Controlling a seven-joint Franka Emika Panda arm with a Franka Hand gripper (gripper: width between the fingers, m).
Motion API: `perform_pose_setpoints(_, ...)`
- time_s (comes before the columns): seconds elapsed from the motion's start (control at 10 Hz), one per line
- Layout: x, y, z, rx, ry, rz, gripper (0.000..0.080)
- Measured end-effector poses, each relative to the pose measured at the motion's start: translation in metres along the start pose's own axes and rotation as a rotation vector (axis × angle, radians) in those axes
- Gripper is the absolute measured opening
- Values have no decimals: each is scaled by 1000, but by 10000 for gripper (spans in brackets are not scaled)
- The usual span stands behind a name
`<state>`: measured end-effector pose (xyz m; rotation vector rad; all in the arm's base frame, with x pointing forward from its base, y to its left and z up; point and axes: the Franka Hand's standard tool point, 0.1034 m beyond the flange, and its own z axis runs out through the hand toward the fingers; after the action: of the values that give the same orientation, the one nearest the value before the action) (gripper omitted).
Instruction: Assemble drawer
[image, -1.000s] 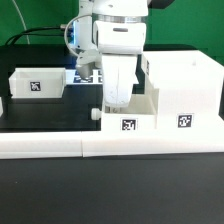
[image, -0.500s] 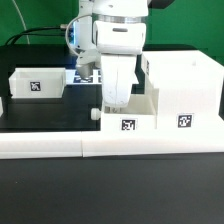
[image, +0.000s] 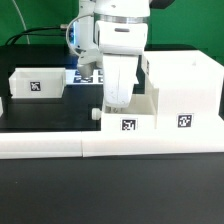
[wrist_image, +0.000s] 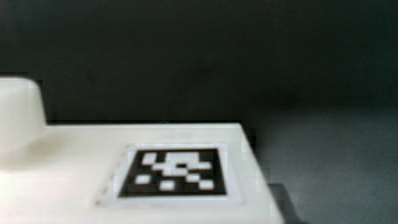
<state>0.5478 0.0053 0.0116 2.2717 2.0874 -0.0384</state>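
Observation:
The tall white open-fronted housing (image: 182, 92) stands at the exterior view's right, with a tag on its front. A small white tray (image: 128, 118) with a tag and a knob (image: 96, 113) sits against the housing's left side, behind the wall bar. My gripper (image: 116, 100) reaches straight down into this tray. Its fingers stand close together and look shut on the tray's wall. The wrist view shows the tray's tagged face (wrist_image: 175, 172) and the knob (wrist_image: 18, 110), and no fingertips. A second tray (image: 34, 84) stands at the left.
A long low white L-shaped wall bar (image: 60, 142) runs along the front of the black table. The marker board (image: 88, 75) lies behind my gripper. Black cables run at the back left.

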Motion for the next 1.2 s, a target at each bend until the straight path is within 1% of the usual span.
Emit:
perform_pose_setpoints(0.2,0,0,0,3,-1,1,42)
perform_pose_setpoints(0.3,-2,0,0,15,-4,2,42)
perform_pose_setpoints(0.5,-1,-1,0,17,-4,1,42)
perform_pose_setpoints(0.7,-1,-2,0,29,-7,-3,42)
perform_pose_setpoints(1.2,-2,-4,0,32,-7,-21,42)
